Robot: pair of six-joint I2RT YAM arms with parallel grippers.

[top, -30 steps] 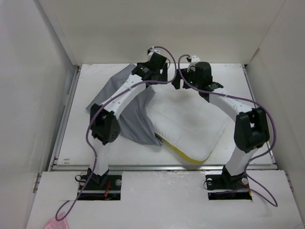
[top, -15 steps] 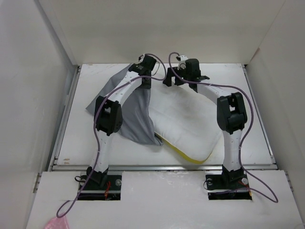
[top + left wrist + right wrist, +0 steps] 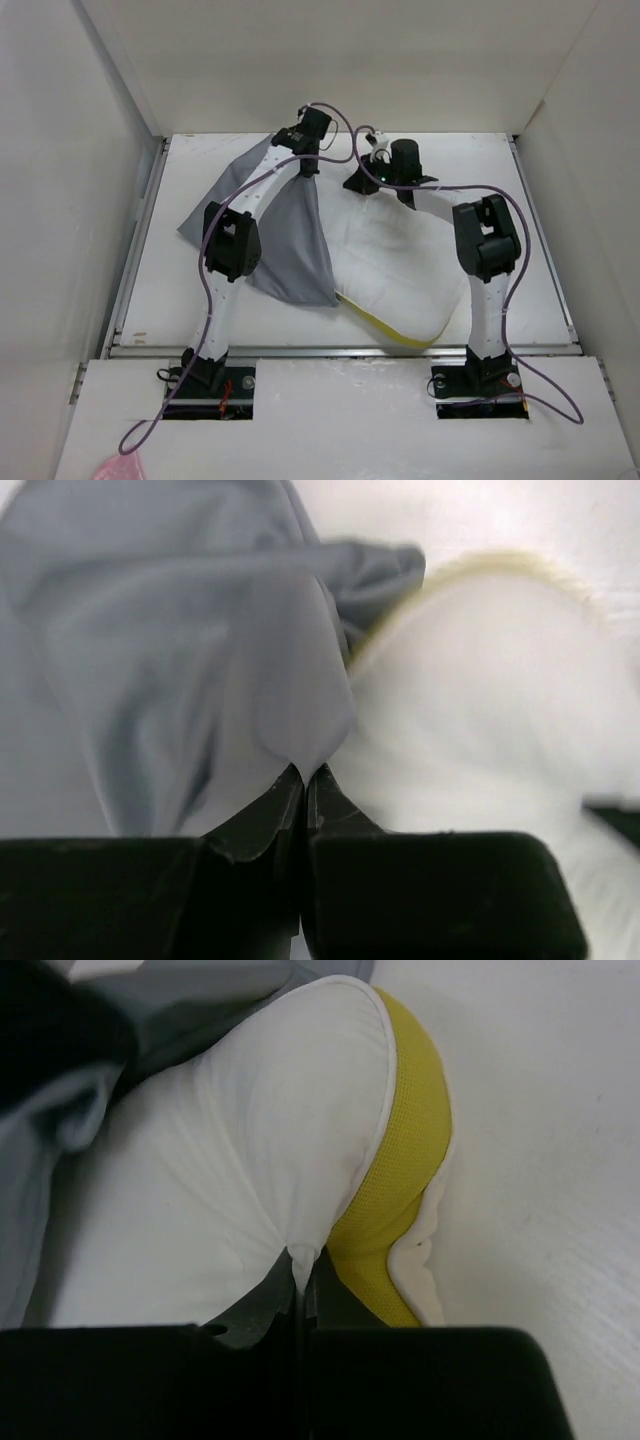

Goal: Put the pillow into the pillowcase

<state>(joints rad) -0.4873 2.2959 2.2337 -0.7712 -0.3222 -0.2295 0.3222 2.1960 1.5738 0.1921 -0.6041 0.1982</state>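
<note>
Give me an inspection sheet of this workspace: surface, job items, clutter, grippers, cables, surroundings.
Surface: white table, carrying both fabrics.
Job's things: pillow lies flat, yellow band along its near edge; grey pillowcase overlaps its left side, pillow mostly uncovered.
Clutter: pink scrap on the front ledge, near left.
Grippers: left gripper shut on pillowcase; right gripper shut on pillow beside the yellow band.
Cables: purple cable loops along each arm.
Surroundings: white walls on three sides.

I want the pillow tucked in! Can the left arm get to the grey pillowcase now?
Yes, it seems so: the left gripper is shut on a fold of the pillowcase, with nothing in between.
</note>
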